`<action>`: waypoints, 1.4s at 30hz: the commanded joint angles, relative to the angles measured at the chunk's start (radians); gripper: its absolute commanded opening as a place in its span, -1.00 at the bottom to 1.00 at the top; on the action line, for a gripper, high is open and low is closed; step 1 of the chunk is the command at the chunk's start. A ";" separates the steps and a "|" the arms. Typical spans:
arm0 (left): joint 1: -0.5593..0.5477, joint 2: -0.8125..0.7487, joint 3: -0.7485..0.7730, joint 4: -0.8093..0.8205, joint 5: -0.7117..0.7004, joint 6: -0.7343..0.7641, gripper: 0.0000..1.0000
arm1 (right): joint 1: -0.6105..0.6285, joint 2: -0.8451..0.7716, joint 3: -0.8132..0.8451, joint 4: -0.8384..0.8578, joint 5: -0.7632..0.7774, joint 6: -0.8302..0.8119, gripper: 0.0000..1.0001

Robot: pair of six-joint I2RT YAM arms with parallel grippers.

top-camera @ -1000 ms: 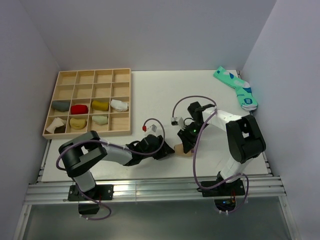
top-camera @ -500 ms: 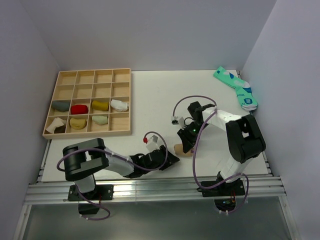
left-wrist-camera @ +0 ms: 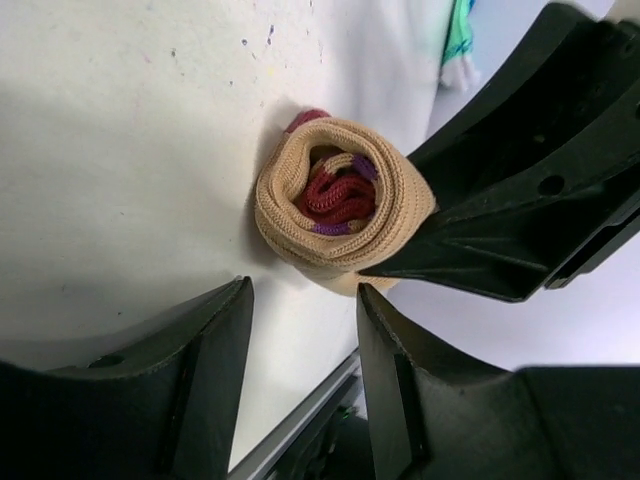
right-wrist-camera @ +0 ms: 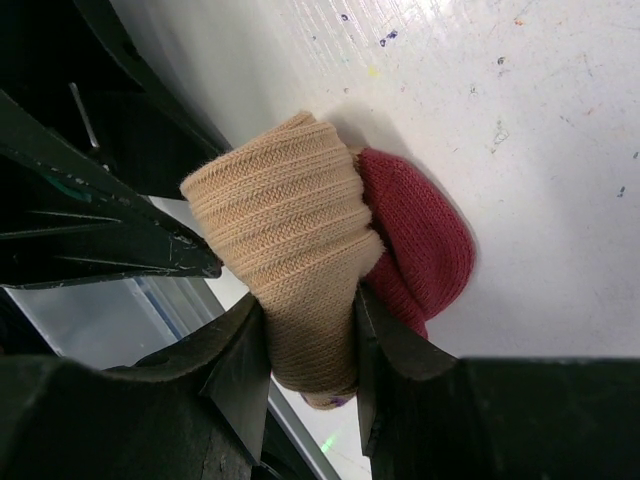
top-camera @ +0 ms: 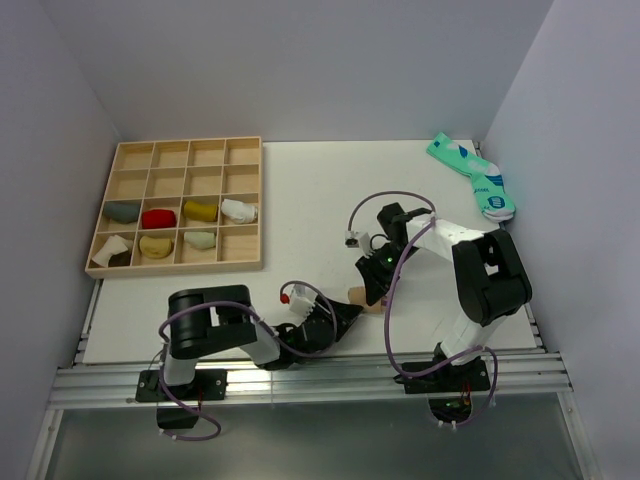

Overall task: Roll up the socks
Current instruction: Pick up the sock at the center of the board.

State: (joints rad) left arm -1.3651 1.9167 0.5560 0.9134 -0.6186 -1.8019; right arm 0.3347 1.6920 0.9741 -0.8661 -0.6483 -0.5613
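Lying on the desk [top-camera: 300, 190] near its front edge, about mid-width, the tan sock [top-camera: 357, 297] is wound into a tight spiral roll. Maroon fabric shows at the core, and a maroon end bulges from one side. The right gripper [top-camera: 369, 292] clamps the roll, with the tan layers squeezed between both fingers [right-wrist-camera: 240, 370]. The left gripper [top-camera: 345, 316] sits just beside the roll on its near-left side, jaws apart and empty. The roll lies just beyond its fingertips; contact cannot be confirmed. A wooden tray [top-camera: 185, 141] stands at the far left, holding rolled socks [top-camera: 158, 217] in several compartments. A green-and-white sock pair [top-camera: 475, 178] lies at the far right corner.
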 commanded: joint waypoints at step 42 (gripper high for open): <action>0.055 -0.101 -0.027 0.317 -0.127 0.108 0.37 | 0.006 -0.239 0.163 0.045 0.087 0.121 -0.63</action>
State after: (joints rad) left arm -1.3113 1.8450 0.5354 1.1923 -0.7597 -1.7271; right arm 0.3252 1.5105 1.1275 -0.8852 -0.6079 -0.4854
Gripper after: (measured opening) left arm 0.686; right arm 0.392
